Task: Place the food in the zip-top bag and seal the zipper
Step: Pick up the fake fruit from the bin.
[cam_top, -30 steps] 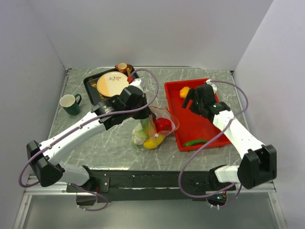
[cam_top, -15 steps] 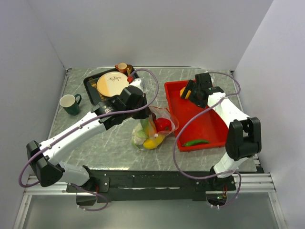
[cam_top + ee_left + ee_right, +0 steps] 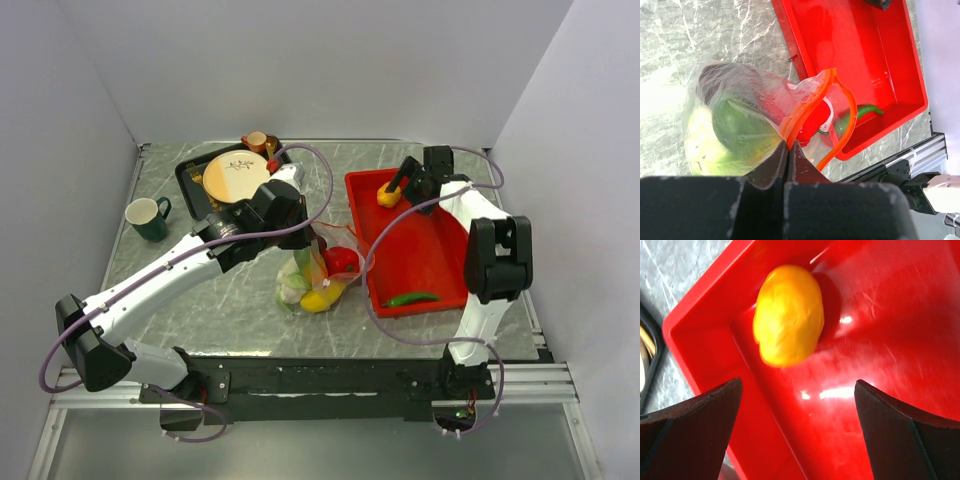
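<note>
Swinging away from the middle of the red rectangular plastic tray (image 3: pixel 430 250), the right arm has folded upright and carried its right hand (image 3: pixel 405 182) to the tray's far-left corner. The left arm has not shifted. The right hand's fingers stand wide apart and released, hovering just above a smooth yellow-orange toy fruit (image 3: pixel 788 315) that lies against the tray's corner wall, touching neither finger.

The left hand (image 3: pixel 788 145) is clenched on the rim of the clear crinkly plastic zip-top bag (image 3: pixel 740 110), pinching it at the thin orange-red zipper strip (image 3: pixel 853 115). The strip bows out in an open loop, so the mouth is unsealed. The bag rests on the grey marbled bench (image 3: pixel 230 310) near its middle, just beside the red tray's left edge. Inside it are a glossy red toy pepper (image 3: pixel 342 260), a yellow toy fruit (image 3: pixel 320 298) at the near end, and a green-and-pale piece (image 3: pixel 740 130) pressed against the plastic.

A slim green toy chili (image 3: pixel 410 298) lies along the tray's near edge.

At the bench's far-left corner a black tray (image 3: pixel 190 180) carries a round beige plate (image 3: pixel 237 177), and a dark green mug (image 3: pixel 150 217) stands by the left edge.
</note>
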Available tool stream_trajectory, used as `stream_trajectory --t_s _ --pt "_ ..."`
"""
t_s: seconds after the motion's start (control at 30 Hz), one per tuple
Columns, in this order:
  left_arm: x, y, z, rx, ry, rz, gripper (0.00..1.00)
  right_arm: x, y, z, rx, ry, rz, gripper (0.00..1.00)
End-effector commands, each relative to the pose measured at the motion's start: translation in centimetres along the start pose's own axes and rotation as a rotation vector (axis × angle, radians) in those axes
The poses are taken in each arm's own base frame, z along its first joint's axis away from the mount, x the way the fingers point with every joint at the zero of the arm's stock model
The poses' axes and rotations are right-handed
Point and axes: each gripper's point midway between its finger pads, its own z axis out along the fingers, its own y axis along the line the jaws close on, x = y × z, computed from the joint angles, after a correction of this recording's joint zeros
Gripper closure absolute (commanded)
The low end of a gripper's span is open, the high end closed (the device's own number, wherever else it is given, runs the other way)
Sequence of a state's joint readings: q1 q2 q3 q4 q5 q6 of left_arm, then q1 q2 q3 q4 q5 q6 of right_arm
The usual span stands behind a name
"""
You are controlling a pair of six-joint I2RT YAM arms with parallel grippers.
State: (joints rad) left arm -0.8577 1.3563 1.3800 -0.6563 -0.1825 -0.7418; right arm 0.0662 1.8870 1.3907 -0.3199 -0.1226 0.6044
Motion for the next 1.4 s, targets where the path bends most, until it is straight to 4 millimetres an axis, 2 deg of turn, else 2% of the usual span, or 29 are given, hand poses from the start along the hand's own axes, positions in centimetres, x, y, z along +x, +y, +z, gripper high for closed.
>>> stream_trajectory --t_s 0.0,0.03,0.1,0.17,0.3,0.43,0.7,0.77,0.8,0.87,0.9,1.0,1.2,1.37 --pt "-1.7 -0.5 -1.1 0.018 -0.061 0.007 0.99 -3.2 3.3 1.5 -0.157 -0.056 0.017 0.00" --pt "-1.6 -0.5 -1.0 0.019 -0.058 0.007 0.99 -2.8 2.8 2.8 -0.140 -0.035 0.025 0.00" --pt "-1.4 -0.5 -0.8 0.017 -0.048 0.012 0.99 -3.9 3.6 3.1 -0.151 -0.043 0.017 0.00" --pt "-1.3 -0.5 -0.7 0.015 -0.046 0.010 0.99 -4.4 3.6 3.8 -0.143 -0.054 0.020 0.00" --pt "-1.3 -0.2 -0.7 0.009 -0.051 0.003 0.99 -4.5 3.1 4.7 -0.117 -0.042 0.024 0.02" --pt "-1.3 -0.1 -0.9 0.004 -0.057 -0.002 0.99 -4.2 2.4 4.8 -0.083 -0.031 0.015 0.09" --pt "-1.0 -0.1 -0.7 0.010 -0.044 -0.008 0.99 -3.6 2.3 4.6 -0.088 -0.009 -0.018 0.12" --pt "-1.0 -0.2 -0.8 0.012 -0.044 -0.007 0.99 -4.1 2.5 4.5 -0.082 -0.011 -0.034 0.14" --pt "-0.9 -0.2 -0.7 0.010 -0.042 -0.007 0.99 -3.8 2.0 4.7 -0.061 0.005 -0.045 0.15" --pt "-1.0 -0.2 -0.8 0.011 -0.045 -0.009 0.99 -4.6 1.8 4.6 -0.029 -0.010 -0.057 0.16" --pt "-1.1 -0.2 -0.9 0.012 -0.049 -0.011 0.99 -4.1 1.0 4.9 0.007 0.015 -0.071 0.17" --pt "-1.0 -0.1 -0.9 0.010 -0.046 -0.014 0.99 -4.5 0.7 4.8 0.028 0.014 -0.097 0.17" --pt "-1.4 -0.2 -1.1 0.011 -0.061 -0.025 0.99 -3.4 2.2 5.0 -0.060 0.069 -0.119 0.16" --pt "-1.2 -0.1 -1.1 0.006 -0.053 -0.024 0.99 -2.4 2.6 5.1 -0.108 0.109 -0.102 0.13"
